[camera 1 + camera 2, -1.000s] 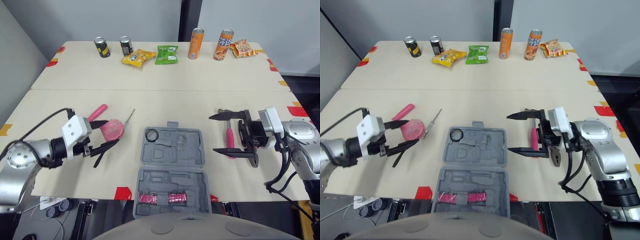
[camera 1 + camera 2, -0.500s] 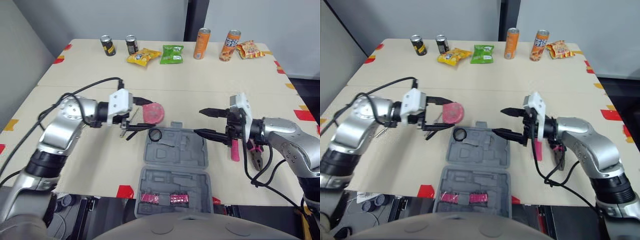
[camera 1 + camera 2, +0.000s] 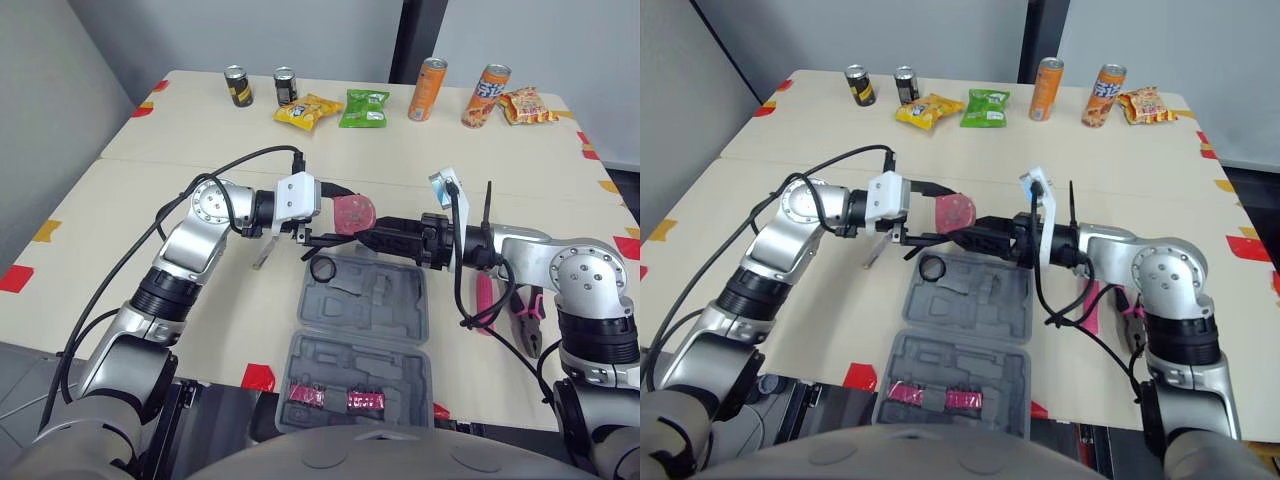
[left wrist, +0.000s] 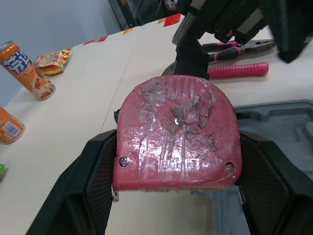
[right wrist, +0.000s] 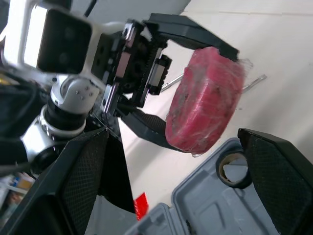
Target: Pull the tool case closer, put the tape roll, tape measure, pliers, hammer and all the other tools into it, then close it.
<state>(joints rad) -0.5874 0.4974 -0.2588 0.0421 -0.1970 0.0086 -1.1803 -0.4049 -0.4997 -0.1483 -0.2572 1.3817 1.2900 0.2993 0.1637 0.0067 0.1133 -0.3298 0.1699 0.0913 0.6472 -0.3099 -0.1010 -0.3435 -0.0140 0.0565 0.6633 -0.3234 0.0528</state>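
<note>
Over the matte beige table (image 3: 150, 200), the left claw (image 3: 335, 213) clamps a rounded, film-wrapped pink tape measure (image 3: 355, 212); the right claw (image 3: 372, 236) gapes.

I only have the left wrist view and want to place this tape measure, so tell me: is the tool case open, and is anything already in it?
Observer: The tool case lies open; the tape roll sits in its far left corner.
Operator: Where is the right gripper?
Observer: The right gripper is open, its fingers pointing at the tape measure in the left gripper.
</note>
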